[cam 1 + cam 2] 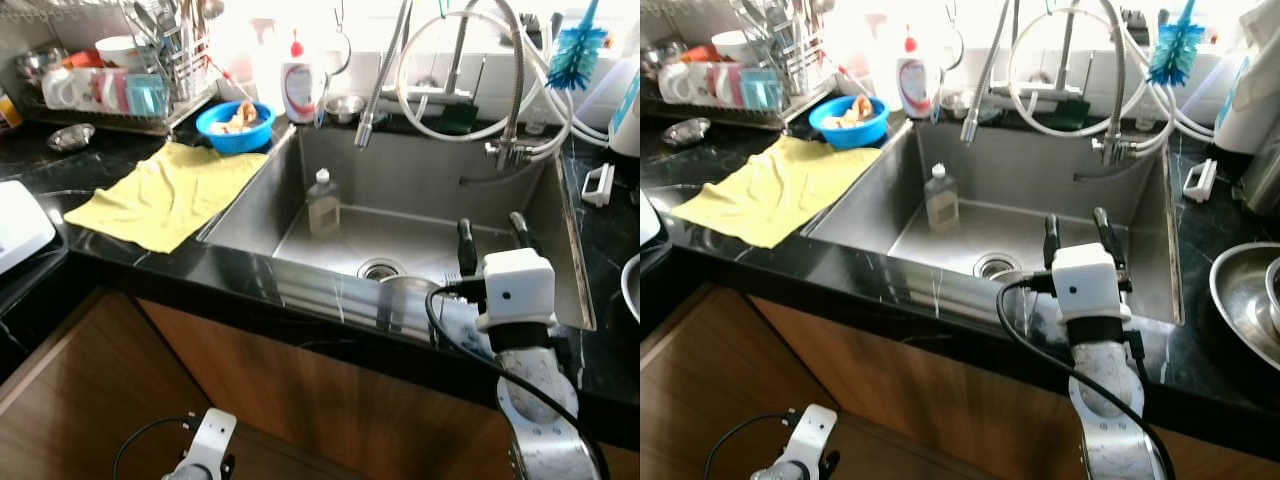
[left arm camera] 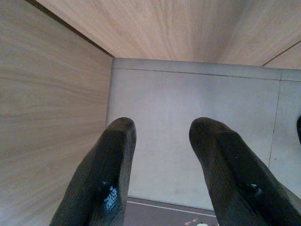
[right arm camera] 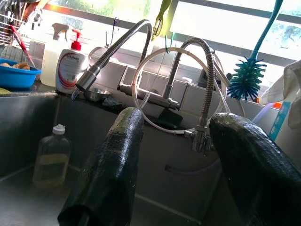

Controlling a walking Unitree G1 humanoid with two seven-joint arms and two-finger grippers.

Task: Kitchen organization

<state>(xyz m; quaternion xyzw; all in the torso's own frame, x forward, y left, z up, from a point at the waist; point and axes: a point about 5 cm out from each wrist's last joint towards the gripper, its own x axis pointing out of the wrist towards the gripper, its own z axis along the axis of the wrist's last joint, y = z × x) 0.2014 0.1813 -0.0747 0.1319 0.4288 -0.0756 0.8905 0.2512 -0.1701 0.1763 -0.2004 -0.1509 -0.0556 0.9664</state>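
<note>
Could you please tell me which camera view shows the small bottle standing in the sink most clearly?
The right wrist view: the bottle appears large and side-on, white cap and yellowish liquid visible. Both eye views show it smaller from above, upright in the sink.

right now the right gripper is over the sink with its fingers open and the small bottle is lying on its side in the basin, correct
Not quite. The right gripper is over the sink with its fingers open, but the small bottle stands upright in the basin with its cap on top, as the left eye view shows.
</note>
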